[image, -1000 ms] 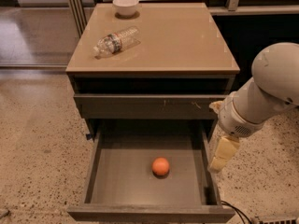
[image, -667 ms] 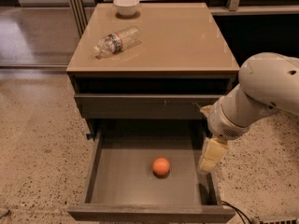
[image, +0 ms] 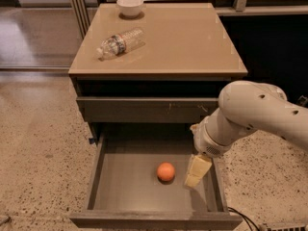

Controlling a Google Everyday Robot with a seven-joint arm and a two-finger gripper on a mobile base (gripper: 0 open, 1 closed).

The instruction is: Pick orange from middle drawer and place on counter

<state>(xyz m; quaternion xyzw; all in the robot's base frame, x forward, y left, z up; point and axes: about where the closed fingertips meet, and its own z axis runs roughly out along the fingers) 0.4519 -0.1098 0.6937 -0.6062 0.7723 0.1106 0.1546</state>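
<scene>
Speckled terrazzo floor (image: 38,153) surrounds a dark grey cabinet with a glossy tan counter (image: 183,42).

- Gripper (image: 196,172): pale cream, hanging tilted down and to the left inside the open middle drawer (image: 125,191), near its right wall. Open or closed: open. Nothing seen held.
- Orange (image: 166,172): on the drawer's grey floor, just beside the gripper on its left, not touching it. Right of the floor's centre. Round; no long axis and no stem end can be made out.
- Middle drawer: pulled out toward the camera.
- White arm (image: 255,114): comes in from the right, above the drawer's right side.
- Closed drawer front (image: 144,109) above: pale scratch marks.
- Counter: clear plastic bottle (image: 120,42) lying on its side, cap end to the front left; white bowl (image: 130,6) upright at the back left.
</scene>
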